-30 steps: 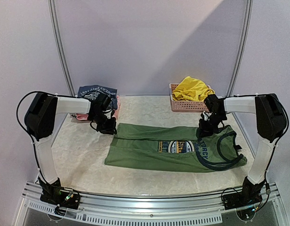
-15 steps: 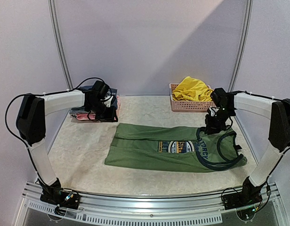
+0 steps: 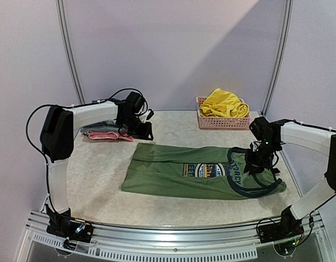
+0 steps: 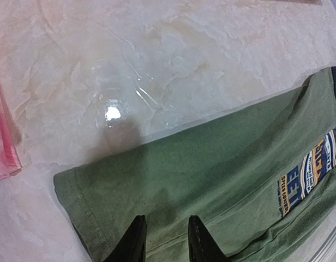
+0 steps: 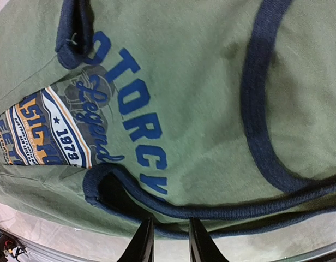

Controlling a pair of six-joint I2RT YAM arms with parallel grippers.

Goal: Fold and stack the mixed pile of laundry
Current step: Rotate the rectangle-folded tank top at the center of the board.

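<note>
The olive-green sleeveless shirt (image 3: 201, 172) lies folded lengthwise in the middle of the table, logo up and dark-trimmed neck end to the right. My left gripper (image 3: 145, 131) hovers by its far left corner. In the left wrist view the left gripper (image 4: 165, 232) is open above the shirt (image 4: 211, 164) near its hem, holding nothing. My right gripper (image 3: 259, 162) hangs over the neck end. In the right wrist view the right gripper (image 5: 169, 234) is open just above the shirt (image 5: 201, 109) at the armhole trim. The yellow shorts (image 3: 223, 103) are heaped in the basket.
The pink lattice basket (image 3: 211, 123) stands at the back right against the wall. A small stack of folded garments (image 3: 102, 132) with pink cloth (image 4: 1, 147) at the bottom sits at the back left, just behind the left arm.
Both grippers have opened and left the shirt's far edge. The left one swung back and to the right; the right one moved right and nearer, over the neck end. The shirt stayed flat.
</note>
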